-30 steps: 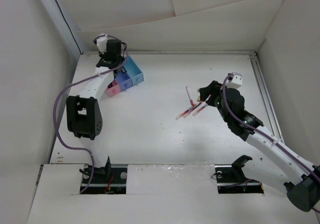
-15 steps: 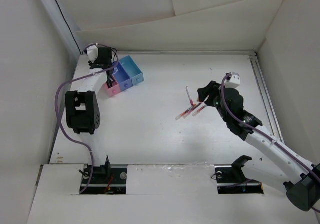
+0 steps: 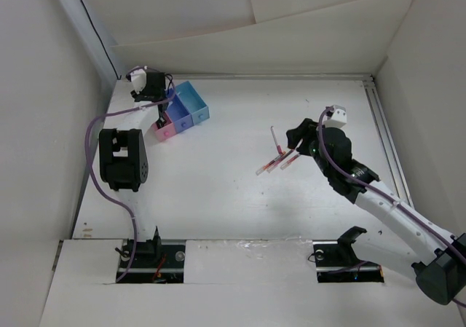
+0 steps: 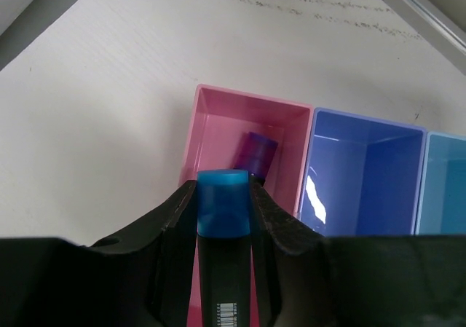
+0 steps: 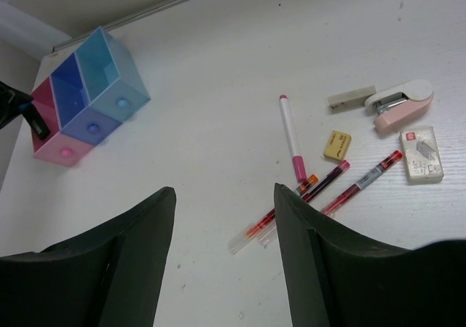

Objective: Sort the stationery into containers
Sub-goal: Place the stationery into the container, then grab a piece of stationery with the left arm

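Left wrist view looks down on three open-topped oblong plastic boxes joined in a row on the white table (image 4: 109, 94): the pink box (image 4: 218, 116), the purple-blue box (image 4: 357, 174) and the light blue box (image 4: 444, 188). The left gripper (image 4: 223, 188) has its black fingers (image 4: 175, 225) clamped against both sides of a black-bodied marker with a blue cap (image 4: 223, 210), which points up at the camera and hides most of the pink box's near wall. Behind that cap, a short dark purple marker (image 4: 255, 152) lies tilted inside the pink box; the other two boxes show only their bare floors. From the right wrist view, the right gripper (image 5: 223, 192) hangs over the table with its fingers (image 5: 131, 254) spread wide and holding nothing. The loose items lie past them, well apart from the boxes: a white pen with a pink cap (image 5: 290, 138), a clear orange-red pen (image 5: 277, 214), a dark red pen (image 5: 324, 181) and a red pen with a grey grip (image 5: 362, 182) fanned close together, a yellow eraser (image 5: 337, 145) just beside them, then a pale grey eraser (image 5: 351, 98), a pink-and-white stapler (image 5: 400, 103) and a small white packet (image 5: 422, 154). Top external view places the left gripper (image 3: 154, 87) at the row's far-left end.
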You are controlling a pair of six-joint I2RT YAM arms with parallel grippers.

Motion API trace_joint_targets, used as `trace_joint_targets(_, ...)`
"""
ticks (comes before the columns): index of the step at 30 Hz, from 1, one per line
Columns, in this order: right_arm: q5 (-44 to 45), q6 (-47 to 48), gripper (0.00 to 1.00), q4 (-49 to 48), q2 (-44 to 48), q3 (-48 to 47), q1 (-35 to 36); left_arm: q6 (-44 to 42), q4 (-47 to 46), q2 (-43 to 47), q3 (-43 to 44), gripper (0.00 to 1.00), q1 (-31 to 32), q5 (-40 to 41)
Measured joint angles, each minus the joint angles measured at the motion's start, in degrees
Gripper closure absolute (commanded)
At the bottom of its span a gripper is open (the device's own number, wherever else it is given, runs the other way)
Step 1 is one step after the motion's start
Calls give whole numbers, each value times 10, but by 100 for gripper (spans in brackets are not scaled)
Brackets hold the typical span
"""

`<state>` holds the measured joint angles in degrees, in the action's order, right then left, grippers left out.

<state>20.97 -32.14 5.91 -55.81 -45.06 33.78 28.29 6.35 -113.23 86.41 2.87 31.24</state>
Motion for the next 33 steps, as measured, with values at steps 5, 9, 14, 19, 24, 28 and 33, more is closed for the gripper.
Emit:
trace_joint_targets(5,0,0,37,0,-1,0,0,-5,-10,0,-6,51,0,-2)
trace_joint_targets(9,0,0,37,0,-1,0,0,-8,-14,10,-7,51,4,-8)
trace_joint_targets(14,5,2,69,0,-1,0,0,-10,-14,46,-7,81,23,-11)
trace_joint_targets(19,42,-2,93,2,12,0,0,-14,-8,67,16,93,99,-30)
trace_joint_targets(24,92,-10,95,5,41,0,0,-12,-2,47,75,95,257,-41)
trace_joint_targets(28,112,-19,96,17,43,0,0,-2,4,-2,110,86,373,-59)
trace_joint_targets(33,129,-32,84,35,41,0,-1,14,29,-89,141,72,443,-76)
